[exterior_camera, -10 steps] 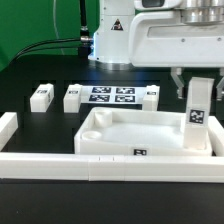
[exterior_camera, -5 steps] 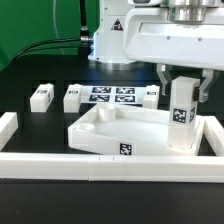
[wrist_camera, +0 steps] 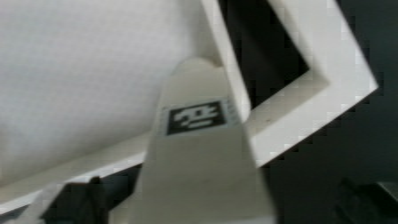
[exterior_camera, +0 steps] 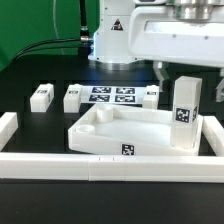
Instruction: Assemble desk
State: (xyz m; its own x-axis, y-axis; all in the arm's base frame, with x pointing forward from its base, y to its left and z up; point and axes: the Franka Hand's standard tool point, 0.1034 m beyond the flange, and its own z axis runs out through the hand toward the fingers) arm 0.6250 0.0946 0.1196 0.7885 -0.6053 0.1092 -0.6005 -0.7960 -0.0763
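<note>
While the arm is hanging over the exterior view's right, the black desk [exterior_camera: 40, 125] is carrying everything else. At the far left a short rail [exterior_camera: 8, 130] is lying along the edge, and a long rail [exterior_camera: 60, 163] is running across the front, closing off the near side. Behind them the first loose leg [exterior_camera: 41, 96] and the second loose leg [exterior_camera: 72, 97] are sitting side by side but apart. Just beside the second, the marker board [exterior_camera: 112, 96] is lying flat, with a third loose leg [exterior_camera: 150, 96] sitting at its right end and the robot base [exterior_camera: 113, 35] rising behind it.

In the middle the white tray [exterior_camera: 120, 128] is lying rim up, turned at a slight angle, its near corner just behind the long rail. At the tray's right end the upright leg [exterior_camera: 187, 115] is standing straight, tag facing the camera. Its foot is hiding the tray's corner, so I cannot tell how it is seated.

The claw [exterior_camera: 184, 72] is hanging above the leg's top with jaws spread wide, gripping nothing. One dark finger [exterior_camera: 160, 72] is showing clear of the leg's left side. Farthest right, another rail [exterior_camera: 213, 135] is lying close beside the leg, crowding that side. From the wrist view, the upright leg [wrist_camera: 199, 150] is pointing up between the spread fingers, with the white tray [wrist_camera: 89, 70] lying beyond it.
</note>
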